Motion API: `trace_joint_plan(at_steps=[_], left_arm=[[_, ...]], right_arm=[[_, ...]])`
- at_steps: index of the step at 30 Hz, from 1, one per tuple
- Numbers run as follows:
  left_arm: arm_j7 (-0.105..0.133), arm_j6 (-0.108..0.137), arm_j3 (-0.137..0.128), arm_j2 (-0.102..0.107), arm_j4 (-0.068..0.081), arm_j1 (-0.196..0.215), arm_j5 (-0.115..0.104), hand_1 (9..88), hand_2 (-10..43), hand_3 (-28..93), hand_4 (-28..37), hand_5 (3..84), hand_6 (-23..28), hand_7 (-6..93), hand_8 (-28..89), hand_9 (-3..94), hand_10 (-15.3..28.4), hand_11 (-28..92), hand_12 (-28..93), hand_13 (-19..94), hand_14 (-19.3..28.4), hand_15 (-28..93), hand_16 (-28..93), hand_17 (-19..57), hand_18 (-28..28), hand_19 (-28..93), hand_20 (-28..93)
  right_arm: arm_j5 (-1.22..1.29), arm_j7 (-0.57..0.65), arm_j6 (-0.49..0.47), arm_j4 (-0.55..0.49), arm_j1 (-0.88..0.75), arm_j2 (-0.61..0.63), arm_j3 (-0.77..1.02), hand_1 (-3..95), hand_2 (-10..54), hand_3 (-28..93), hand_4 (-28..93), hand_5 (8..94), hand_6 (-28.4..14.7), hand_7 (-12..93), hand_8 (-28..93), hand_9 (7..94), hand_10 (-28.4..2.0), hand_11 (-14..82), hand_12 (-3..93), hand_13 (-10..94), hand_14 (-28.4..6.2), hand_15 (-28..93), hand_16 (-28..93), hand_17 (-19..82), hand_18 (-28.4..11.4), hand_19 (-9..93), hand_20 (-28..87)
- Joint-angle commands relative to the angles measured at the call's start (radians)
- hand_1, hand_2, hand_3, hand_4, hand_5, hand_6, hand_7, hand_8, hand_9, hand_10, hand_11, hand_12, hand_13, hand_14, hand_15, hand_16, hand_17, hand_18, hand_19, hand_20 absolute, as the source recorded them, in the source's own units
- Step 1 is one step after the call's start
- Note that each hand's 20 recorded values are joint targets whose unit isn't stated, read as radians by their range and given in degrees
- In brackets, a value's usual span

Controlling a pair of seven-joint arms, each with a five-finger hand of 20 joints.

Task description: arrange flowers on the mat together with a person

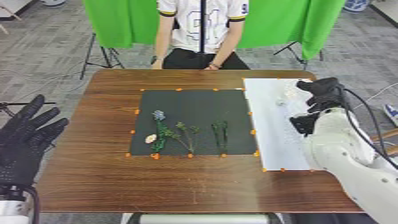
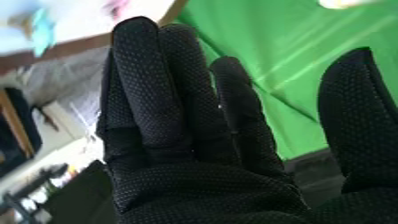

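Note:
In the head view the dark mat [image 1: 191, 100] holds a blue flower [image 1: 159, 115], a cream flower [image 1: 150, 138] and green stems [image 1: 219, 136] side by side. A white sheet [image 1: 275, 135] lies along the mat's right, with small pale items on its upper part. My right hand [image 1: 322, 97] is over the sheet's right edge, apart from the flowers. Off the table's left side is my left hand [image 1: 31, 132], fingers straight and spread. In the right wrist view my right hand [image 2: 178, 150] has straight fingers, thumb held apart, nothing between them.
The brown wooden table [image 1: 98, 175] extends around the mat, with orange tape marks [image 1: 155, 156] along the mat and sheet edges. A green curtain [image 1: 120, 25] hangs beyond the table's far edge.

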Motion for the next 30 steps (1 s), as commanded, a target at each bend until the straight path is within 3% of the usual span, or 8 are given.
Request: trace_joint_plan(at_steps=[1, 13, 15, 16, 17, 23, 26, 30], left_arm=[[0.021, 0.02, 0.0, 0.02, -0.004, 0.034, -0.025, 20.9, 6.4, 76, -24.4, 31.9, 4.6, 9.1, -8, 31.2, 14.8, 17, 12, 21, 22.3, 45, -5, -8.3, 19.5, 42, 19], [-0.013, 0.012, -0.001, 0.007, -0.003, 0.014, -0.004, 21.0, 6.4, 76, -24.3, 31.9, 4.6, 9.3, -8, 31.2, 14.8, 17, 12, 21, 22.3, 46, -5, -8.3, 19.4, 42, 19], [-0.031, 0.0, 0.0, -0.015, -0.003, 0.002, 0.014, 21.0, 6.5, 76, -24.3, 32.0, 4.6, 9.3, -8, 31.2, 14.8, 17, 12, 21, 22.3, 46, -5, -8.3, 19.4, 42, 19], [-0.064, -0.018, 0.001, -0.047, -0.003, -0.017, 0.043, 21.0, 6.4, 76, -24.2, 32.0, 4.6, 9.3, -8, 31.2, 14.8, 17, 12, 21, 22.4, 46, -5, -8.3, 19.4, 42, 19], [-0.024, 0.006, -0.001, -0.003, -0.003, 0.008, 0.006, 21.0, 6.5, 76, -24.3, 32.1, 4.6, 9.4, -8, 31.3, 14.8, 17, 12, 21, 22.4, 46, -5, -8.3, 19.4, 42, 19], [-0.074, -0.02, 0.003, -0.041, 0.0, -0.024, 0.041, 21.0, 6.3, 76, -24.2, 32.1, 4.6, 9.4, -8, 31.3, 14.8, 17, 12, 21, 22.3, 46, -5, -8.3, 19.4, 42, 19], [-0.049, -0.003, 0.003, -0.015, 0.0, -0.011, 0.016, 21.0, 6.4, 76, -24.3, 32.1, 4.6, 9.4, -8, 31.3, 14.8, 17, 12, 21, 22.3, 46, -5, -8.3, 19.4, 42, 19], [-0.045, -0.006, 0.003, -0.013, 0.0, -0.009, 0.016, 21.1, 6.4, 76, -24.3, 32.1, 4.6, 9.4, -8, 31.2, 14.8, 17, 12, 21, 22.3, 46, -5, -8.3, 19.4, 42, 19]], right_arm=[[-0.125, 0.149, -0.203, 0.054, 0.065, 0.011, -0.036, 30.5, -0.7, 66, -20, 53.6, -5.8, 10, -11, 71.2, -21.3, 26.4, 16.3, 65, -20.5, 62, 10, 28, -28.4, 80, -9], [-0.072, 0.193, -0.363, 0.211, 0.175, 0.024, -0.152, 32.6, -1.7, 67, -20, 50.7, -6.9, 8, -10, 70.0, -22.8, 26.6, 16.7, 62, -22.2, 62, 10, 27, -28.4, 84, -22], [-0.059, 0.196, -0.388, 0.228, 0.182, 0.025, -0.159, 33.1, -2.0, 66, -20, 50.6, -7.0, 8, -10, 69.9, -22.9, 26.3, 16.5, 62, -22.1, 62, 10, 27, -28.4, 84, -22], [-0.056, 0.201, -0.402, 0.236, 0.187, 0.024, -0.165, 33.3, -2.2, 67, -20, 50.6, -7.0, 8, -10, 69.9, -22.9, 26.2, 16.4, 62, -22.1, 62, 10, 27, -28.4, 84, -22], [-0.052, 0.204, -0.414, 0.246, 0.192, 0.023, -0.172, 33.4, -2.3, 67, -20, 50.6, -7.0, 8, -10, 69.9, -22.9, 26.1, 16.3, 63, -22.0, 62, 9, 27, -28.4, 84, -23], [-0.022, 0.204, -0.441, 0.285, 0.203, 0.017, -0.194, 34.7, -2.7, 67, -20, 50.6, -7.2, 8, -10, 69.3, -22.7, 25.9, 16.2, 63, -21.6, 62, 9, 26, -28.4, 83, -23], [-0.018, 0.187, -0.449, 0.3, 0.22, 0.019, -0.218, 35.4, -3.6, 68, -20, 50.6, -6.7, 8, -10, 68.7, -22.8, 25.7, 16.1, 63, -21.5, 62, 9, 26, -28.4, 83, -23], [-0.008, 0.172, -0.454, 0.325, 0.251, 0.016, -0.259, 36.4, -4.3, 68, -20, 50.8, -6.4, 9, -10, 68.4, -22.8, 25.0, 15.8, 62, -21.2, 62, 9, 25, -28.4, 82, -23]])
